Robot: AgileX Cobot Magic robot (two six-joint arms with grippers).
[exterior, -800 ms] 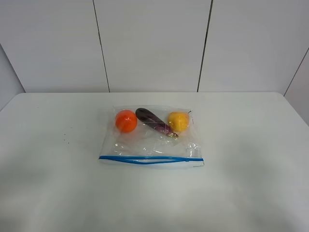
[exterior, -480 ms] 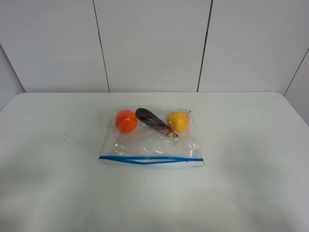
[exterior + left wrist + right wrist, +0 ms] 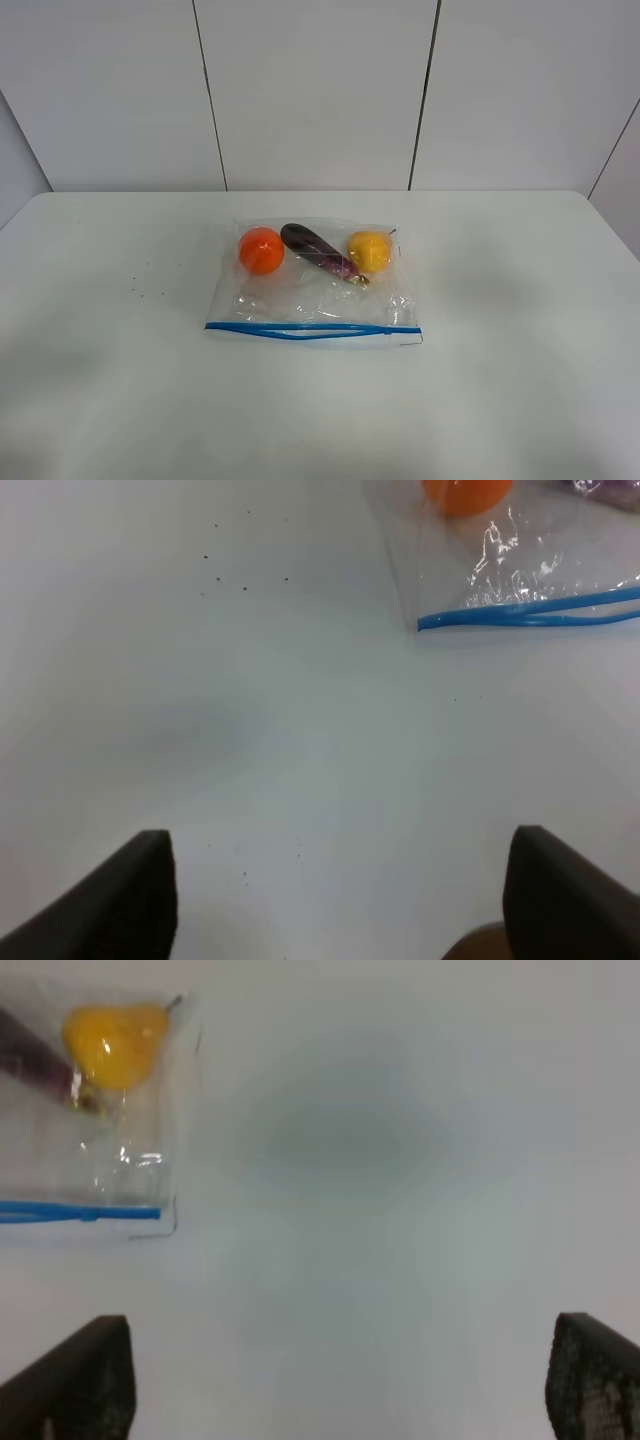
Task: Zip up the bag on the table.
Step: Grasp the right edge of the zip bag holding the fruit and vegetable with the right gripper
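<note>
White flat table (image 3: 520, 400) with rounded far corners, carrying a clear crinkly plastic zip bag (image 3: 300, 300). The bag lies midway between the left and right edges, nearer the far edge than the near one. Its blue zipper strip (image 3: 312, 329) runs along the side facing the near edge, and the two tracks stand slightly apart along the middle. Inside, toward the far side, are a round orange toy fruit (image 3: 261, 250), a purple toy aubergine (image 3: 315, 250) and a yellow toy fruit (image 3: 369, 251). Bare table surrounds the bag on every side.

The left fingers (image 3: 140, 900) are spread wide and released, and the bag's left zipper corner lies well apart ahead of them. The right fingers (image 3: 80, 1380) are likewise spread and released, well apart from the right zipper corner.

Only the wrist views show the fingers. Only the exterior view shows the whole bag and the table's edges.
</note>
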